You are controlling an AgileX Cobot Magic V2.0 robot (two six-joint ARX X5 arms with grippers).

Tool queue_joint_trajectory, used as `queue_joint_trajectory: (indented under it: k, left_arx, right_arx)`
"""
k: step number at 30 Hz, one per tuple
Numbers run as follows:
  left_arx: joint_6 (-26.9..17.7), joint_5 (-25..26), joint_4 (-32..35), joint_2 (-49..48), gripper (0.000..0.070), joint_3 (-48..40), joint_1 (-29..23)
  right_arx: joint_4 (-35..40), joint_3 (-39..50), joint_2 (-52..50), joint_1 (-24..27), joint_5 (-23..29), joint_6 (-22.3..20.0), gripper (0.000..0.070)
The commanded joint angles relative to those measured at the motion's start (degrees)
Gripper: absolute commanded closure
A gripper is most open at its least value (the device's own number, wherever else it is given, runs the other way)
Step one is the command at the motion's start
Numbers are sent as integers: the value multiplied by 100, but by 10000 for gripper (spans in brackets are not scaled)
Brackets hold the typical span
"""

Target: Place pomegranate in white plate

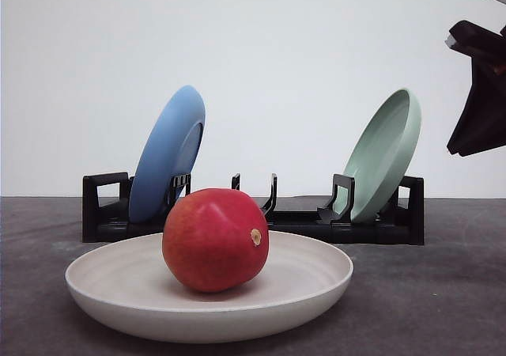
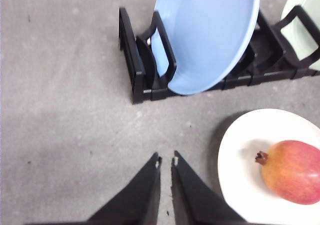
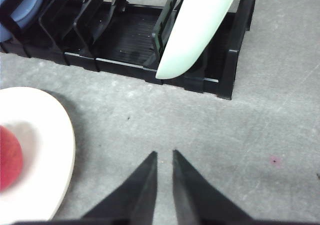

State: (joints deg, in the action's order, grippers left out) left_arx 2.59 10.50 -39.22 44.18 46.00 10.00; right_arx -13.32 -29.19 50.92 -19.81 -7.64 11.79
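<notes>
Red pomegranate (image 1: pixel 215 240) sits inside white plate (image 1: pixel 118 289) (rim clear).

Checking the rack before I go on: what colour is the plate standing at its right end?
Pale green plate, clearest in the front view.

My pomegranate (image 1: pixel 215 239) sits smooth and glossy, red skin catching soft highlights, with a dry, rough tan nub at one end. The white plate (image 1: pixel 142 304) under it looks matt, a chalky cream finish with faint circular streaks. The tabletop (image 2: pixel 70 110) reads as rough, speckled grey, almost like stone. The rack (image 1: pixel 261 217) is hard black plastic with a slight sheen. The blue plate (image 1: pixel 168 154) and the pale green plate (image 1: pixel 385 154) both look smooth and satiny.
</notes>
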Motion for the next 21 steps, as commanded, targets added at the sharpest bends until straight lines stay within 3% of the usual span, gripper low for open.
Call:
queue_joint_trajectory:
  k: [1, 16, 18, 21]
  left_arx:
    - [-17, 24, 53, 20, 684, 33, 9]
    - [-159, 23, 187, -109, 684, -113, -104]
    - [-379, 12, 531, -294, 684, -393, -247]
    - [-341, 7, 1191, -717, 684, -1009, -482]
  right_arx:
    - [94, -4, 28, -20, 17, -66, 667]
    - [129, -7, 28, -20, 17, -66, 667]
    - [129, -6, 28, -20, 17, -66, 667]
    - [129, -7, 28, -20, 17, -65, 667]
